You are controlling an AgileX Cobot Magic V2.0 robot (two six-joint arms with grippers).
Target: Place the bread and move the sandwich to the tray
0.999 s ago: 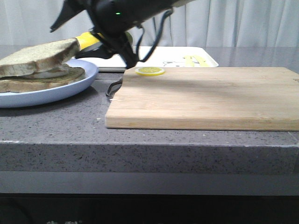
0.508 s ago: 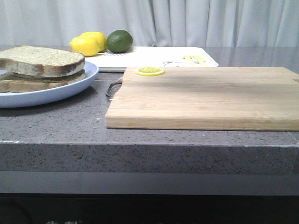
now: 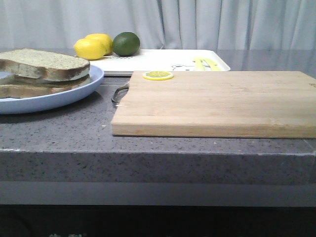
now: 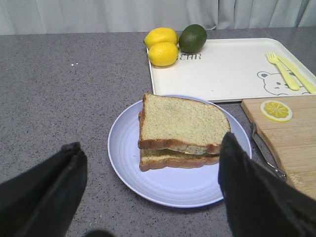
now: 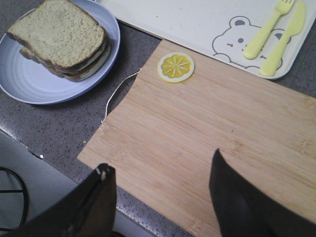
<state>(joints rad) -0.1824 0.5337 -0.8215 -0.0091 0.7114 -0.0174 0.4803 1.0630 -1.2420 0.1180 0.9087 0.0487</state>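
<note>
Left gripper [image 4: 148,197] wide open (empty), above sandwich [image 4: 180,131]

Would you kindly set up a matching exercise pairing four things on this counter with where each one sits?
Things:
1. sandwich
2. lemon slice
3. yellow fork
4. lime

Places:
A. at the tray's far corner, beside the lemons
B. on the blue plate
C. on the cutting board's corner
D. on the white tray, by the bear print

Pairs: 1-B, 2-C, 3-D, 4-A
</note>
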